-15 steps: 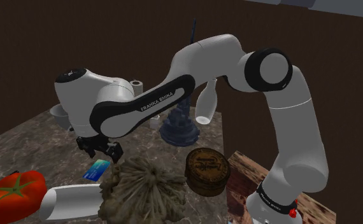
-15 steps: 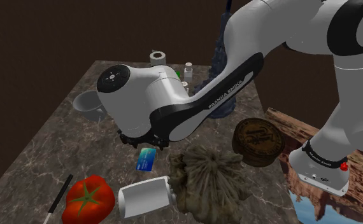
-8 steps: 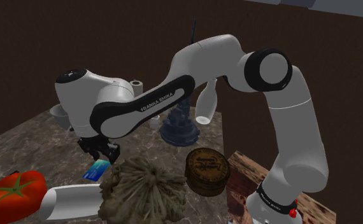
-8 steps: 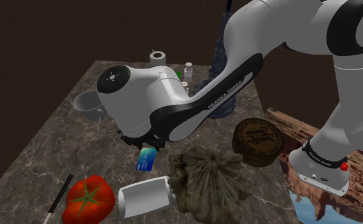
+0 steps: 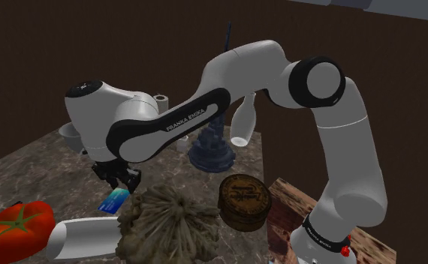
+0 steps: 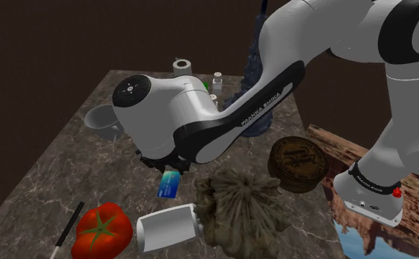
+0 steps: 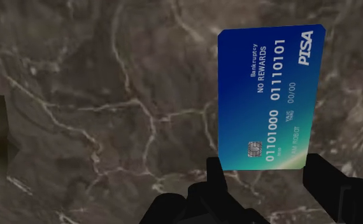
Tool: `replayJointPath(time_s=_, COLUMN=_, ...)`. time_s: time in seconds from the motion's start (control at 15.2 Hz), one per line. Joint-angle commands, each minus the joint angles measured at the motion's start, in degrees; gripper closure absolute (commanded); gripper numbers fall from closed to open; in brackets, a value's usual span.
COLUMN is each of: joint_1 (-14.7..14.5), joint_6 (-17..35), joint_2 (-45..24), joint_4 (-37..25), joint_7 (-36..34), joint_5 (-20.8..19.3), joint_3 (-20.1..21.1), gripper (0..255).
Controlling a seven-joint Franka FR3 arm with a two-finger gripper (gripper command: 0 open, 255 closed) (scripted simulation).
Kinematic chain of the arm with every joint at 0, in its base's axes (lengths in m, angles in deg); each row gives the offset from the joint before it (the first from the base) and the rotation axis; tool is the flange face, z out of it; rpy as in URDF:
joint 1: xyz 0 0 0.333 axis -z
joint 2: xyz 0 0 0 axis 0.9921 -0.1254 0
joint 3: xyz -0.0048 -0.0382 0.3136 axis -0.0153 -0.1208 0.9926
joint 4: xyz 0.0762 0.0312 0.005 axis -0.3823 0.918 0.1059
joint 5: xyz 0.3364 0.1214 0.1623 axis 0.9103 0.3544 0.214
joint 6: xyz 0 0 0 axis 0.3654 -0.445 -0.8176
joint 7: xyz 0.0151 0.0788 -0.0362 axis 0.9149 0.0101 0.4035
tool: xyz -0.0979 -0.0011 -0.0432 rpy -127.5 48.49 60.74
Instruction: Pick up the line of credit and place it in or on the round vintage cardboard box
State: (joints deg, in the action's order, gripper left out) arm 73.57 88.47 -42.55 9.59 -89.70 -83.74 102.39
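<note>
Saw a dark veined table (image 5: 25,169) under everything, backed by brown walls. Followed the white arm (image 5: 333,150) from its stand (image 5: 284,199) at five o'clock in the shoulder view, up over a high elbow and down toward nine o'clock.

Noted a shaggy brown clump (image 5: 171,221) at six o'clock on the table. Made out a dark tiered figurine (image 5: 212,150) at twelve o'clock from it, partly behind the arm. Found a red tomato (image 5: 17,225) at eight o'clock on the table, with a white cylinder (image 5: 81,236) lying on its side between tomato and clump.

Placed the round box (image 5: 244,201), brown with a printed top, upright at three o'clock from the clump and just beside it. Picked out a grey bowl (image 6: 101,119) at nine o'clock from the arm's wrist in the second exterior view.

Spotted the black gripper (image 5: 124,184) low over the table, at ten o'clock from the clump. Located the card (image 5: 116,200), blue, flat on the table at six o'clock from the gripper, near the cylinder and well apart from the round box.

Through the wrist view, read the fingers (image 7: 213,168) as released, standing apart on either side of the card's chip end. Could not tell whether touching it.
</note>
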Motion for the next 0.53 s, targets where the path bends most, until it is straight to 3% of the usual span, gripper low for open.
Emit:
replayJointPath(time_s=0.0, joint_1=-0.12, joint_6=-0.07, joint_2=-0.32, joint_4=-0.22, joint_7=0.04, joint_5=-0.09, joint_3=-0.12, gripper=255)
replayJointPath(time_s=0.46, joint_1=0.23, joint_6=-3.91, joint_2=1.83, joint_4=-2.50, joint_7=1.52, joint_5=1.68, joint_3=1.04, gripper=255)
